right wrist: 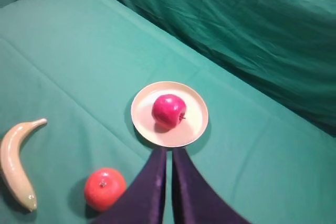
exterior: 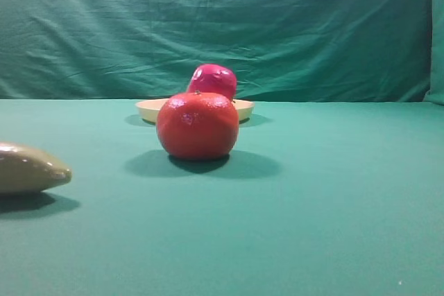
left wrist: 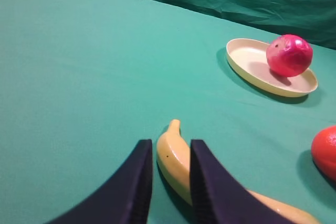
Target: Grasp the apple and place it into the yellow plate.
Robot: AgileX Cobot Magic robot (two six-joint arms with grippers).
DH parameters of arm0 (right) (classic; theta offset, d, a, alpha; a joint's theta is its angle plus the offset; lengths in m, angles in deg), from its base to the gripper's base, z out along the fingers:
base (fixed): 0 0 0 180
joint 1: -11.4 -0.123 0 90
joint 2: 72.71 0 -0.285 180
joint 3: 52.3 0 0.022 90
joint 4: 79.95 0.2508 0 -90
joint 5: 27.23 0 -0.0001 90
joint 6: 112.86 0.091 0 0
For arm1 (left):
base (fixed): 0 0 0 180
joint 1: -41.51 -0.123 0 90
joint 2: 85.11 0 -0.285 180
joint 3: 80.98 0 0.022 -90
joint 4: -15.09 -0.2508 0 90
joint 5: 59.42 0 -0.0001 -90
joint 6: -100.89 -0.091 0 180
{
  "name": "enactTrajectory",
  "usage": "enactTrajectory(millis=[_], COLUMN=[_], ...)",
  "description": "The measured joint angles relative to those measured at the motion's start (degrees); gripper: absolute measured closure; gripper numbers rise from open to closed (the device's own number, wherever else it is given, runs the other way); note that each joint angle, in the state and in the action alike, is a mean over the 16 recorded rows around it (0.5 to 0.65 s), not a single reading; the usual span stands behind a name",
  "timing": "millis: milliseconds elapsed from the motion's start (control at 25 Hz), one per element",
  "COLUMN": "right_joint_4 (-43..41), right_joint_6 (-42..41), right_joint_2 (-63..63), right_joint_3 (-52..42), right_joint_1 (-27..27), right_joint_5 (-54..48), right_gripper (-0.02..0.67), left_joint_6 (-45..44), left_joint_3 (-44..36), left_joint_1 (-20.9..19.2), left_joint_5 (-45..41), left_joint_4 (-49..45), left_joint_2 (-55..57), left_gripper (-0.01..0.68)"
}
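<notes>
The glossy crimson apple (right wrist: 168, 110) sits on the pale yellow plate (right wrist: 144, 116), toward its right side. In the high view the apple (exterior: 214, 79) peeks over the orange fruit, with the plate (exterior: 149, 109) behind it. The left wrist view has the apple (left wrist: 289, 55) and plate (left wrist: 247, 61) at upper right. My right gripper (right wrist: 169, 153) hangs above the plate's near rim, shut and empty, clear of the apple. My left gripper (left wrist: 170, 144) hovers over the banana with its fingers (left wrist: 136, 182) apart, holding nothing. Neither gripper shows in the high view.
An orange-red fruit (exterior: 198, 126) stands in front of the plate on the green cloth. A banana (right wrist: 13, 163) lies to the left, its stem end showing between my left fingers. A green curtain (exterior: 222, 25) closes the back.
</notes>
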Motion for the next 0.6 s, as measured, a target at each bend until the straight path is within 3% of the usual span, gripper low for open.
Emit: enactTrajectory(millis=[360,600], right_joint_4=[-0.81,-1.34], right_joint_6=[2.21,2.52], right_joint_2=[-27.94,-42.12], right_joint_3=[-24.73,-35.74], right_joint_1=[0.0,0.0], right_joint_5=[7.53,7.35], right_gripper=[0.649,0.649], left_joint_6=[0.0,0.0], left_joint_3=[0.0,0.0], left_joint_1=[0.0,0.0], left_joint_5=[0.0,0.0], left_joint_4=[0.0,0.0], left_joint_2=[0.0,0.0], left_gripper=[0.516,0.516])
